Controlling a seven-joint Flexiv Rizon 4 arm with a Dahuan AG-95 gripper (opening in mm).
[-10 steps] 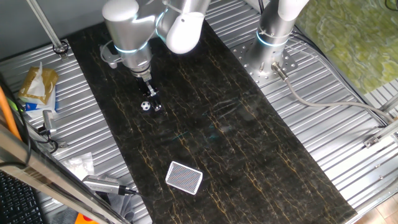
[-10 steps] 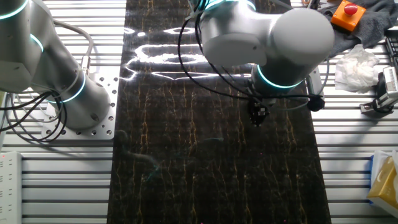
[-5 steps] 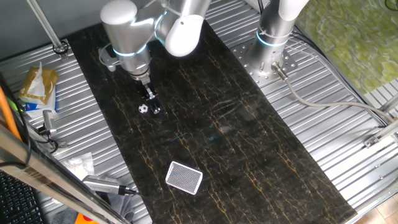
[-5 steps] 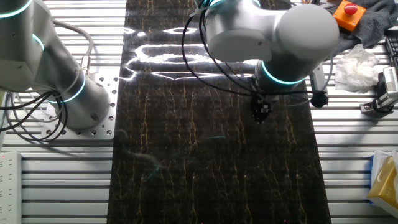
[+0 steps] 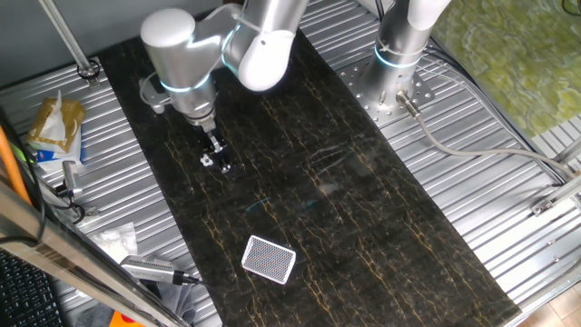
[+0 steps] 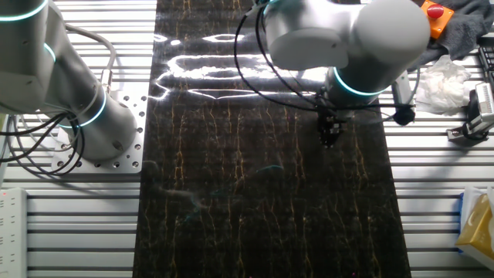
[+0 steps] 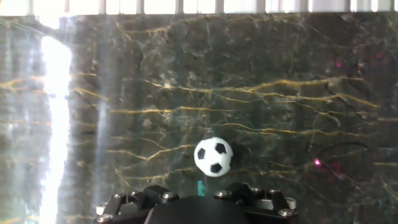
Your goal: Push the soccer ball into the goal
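Soccer ball (image 7: 213, 156), round, glossy, black-and-white, on veined dark marble mat (image 5: 363, 218); tool (image 5: 214, 161) just beside, spread unclear; mesh goal (image 5: 269, 259) well apart

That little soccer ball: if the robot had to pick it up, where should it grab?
Probably across the widest middle of the soccer ball, coming straight down from above with the gripper: it is round and sits free on the flat marbled mat.

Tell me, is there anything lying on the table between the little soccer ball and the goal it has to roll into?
Nothing visible. The soccer ball sits right at the gripper, and the stretch of dark marbled table from there to the goal shows only bare surface in the fixed view.
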